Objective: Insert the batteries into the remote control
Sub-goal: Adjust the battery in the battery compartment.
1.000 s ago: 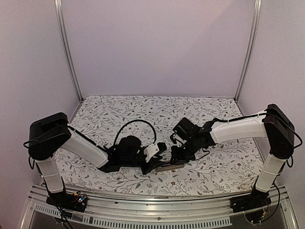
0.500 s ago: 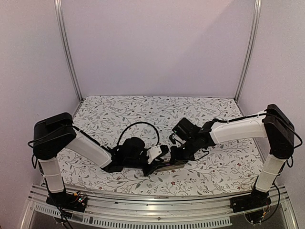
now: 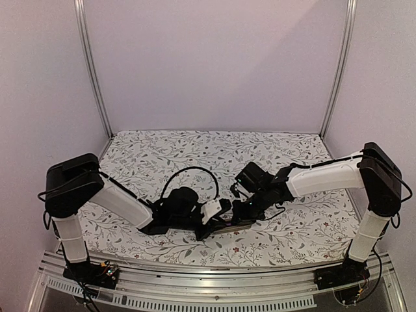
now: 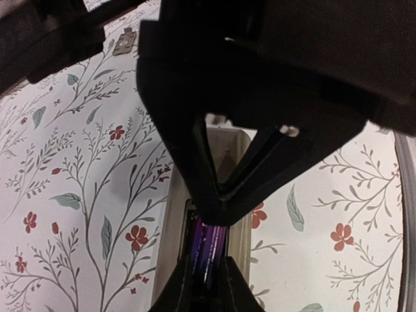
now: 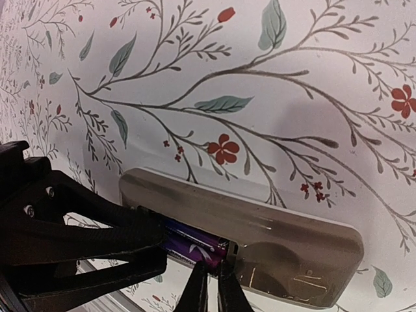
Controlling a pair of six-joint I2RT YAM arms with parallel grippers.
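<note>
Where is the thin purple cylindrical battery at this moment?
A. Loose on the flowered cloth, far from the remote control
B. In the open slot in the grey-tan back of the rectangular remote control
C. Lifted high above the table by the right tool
B: both wrist views show the thin purple cylindrical battery lying in the open slot of the rectangular remote control, whose grey-tan back faces up.

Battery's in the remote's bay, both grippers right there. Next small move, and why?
Probably ease the right gripper straight down to seat the purple battery. It lies in the open back of the remote control, the right tips closed by its end; the left gripper flanks it, so it should not roll.
</note>
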